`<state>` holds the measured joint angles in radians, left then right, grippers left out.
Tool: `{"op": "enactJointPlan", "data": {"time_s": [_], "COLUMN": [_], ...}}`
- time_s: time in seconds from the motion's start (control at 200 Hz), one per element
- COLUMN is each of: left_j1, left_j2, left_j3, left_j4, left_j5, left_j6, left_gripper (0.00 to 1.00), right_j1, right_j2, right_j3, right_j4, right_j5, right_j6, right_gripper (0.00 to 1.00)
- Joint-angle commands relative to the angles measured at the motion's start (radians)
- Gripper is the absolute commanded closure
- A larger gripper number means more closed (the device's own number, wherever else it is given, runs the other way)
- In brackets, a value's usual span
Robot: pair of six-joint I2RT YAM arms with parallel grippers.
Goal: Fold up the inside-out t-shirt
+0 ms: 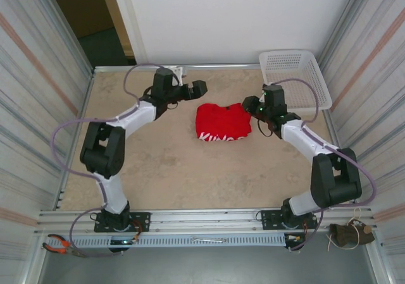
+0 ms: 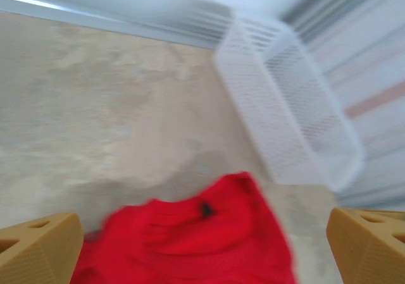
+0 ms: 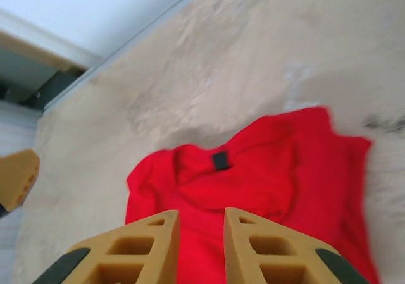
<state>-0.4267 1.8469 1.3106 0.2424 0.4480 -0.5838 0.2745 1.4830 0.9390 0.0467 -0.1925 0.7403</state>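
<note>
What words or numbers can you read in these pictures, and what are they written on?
On the red t-shirt, white print along its near edge: letters too small to read for sure.
On the shirt's dark neck tag: blurred, nothing readable.
On the white mesh basket: no writing that I can see.

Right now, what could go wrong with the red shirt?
1. The right jaws hang well above the t-shirt, only slightly apart. If they come down, they might snag a layer and undo the fold.
2. The left jaws are wide open near the t-shirt's edge and could drag it if they swing across.
3. The fold looks lumpy, so it may slump open.
</note>
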Motion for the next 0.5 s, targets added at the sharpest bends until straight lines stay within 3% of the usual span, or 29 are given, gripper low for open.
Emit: {"op": "enactJointPlan", "data": {"time_s": [0.0, 0.075, 0.21, 0.361, 0.496], "left_j1": [-0.07, -0.084, -0.08, -0.058, -0.052], "left_j2": [0.053, 0.128, 0.236, 0.294, 0.239], "left_j3": [-0.096, -0.114, -0.153, -0.177, -0.153], "left_j4": [0.205, 0.328, 0.447, 0.443, 0.402], "left_j5": [0.105, 0.123, 0.095, 0.063, 0.087], "left_j6": [-0.189, -0.28, -0.338, -0.304, -0.267], "left_gripper": [0.01, 0.01, 0.01, 0.01, 0.01], "right_j1": [0.016, 0.002, -0.04, -0.058, -0.064], "right_j2": [0.089, 0.16, 0.26, 0.31, 0.234], "right_j3": [-0.036, -0.054, -0.102, -0.114, -0.103], "right_j4": [0.108, 0.195, 0.315, 0.334, 0.28], "right_j5": [-0.093, -0.105, -0.103, -0.128, -0.127], "right_j6": [0.072, 0.122, 0.193, 0.195, 0.158], "right_gripper": [0.88, 0.95, 0.97, 0.98, 0.97]}}
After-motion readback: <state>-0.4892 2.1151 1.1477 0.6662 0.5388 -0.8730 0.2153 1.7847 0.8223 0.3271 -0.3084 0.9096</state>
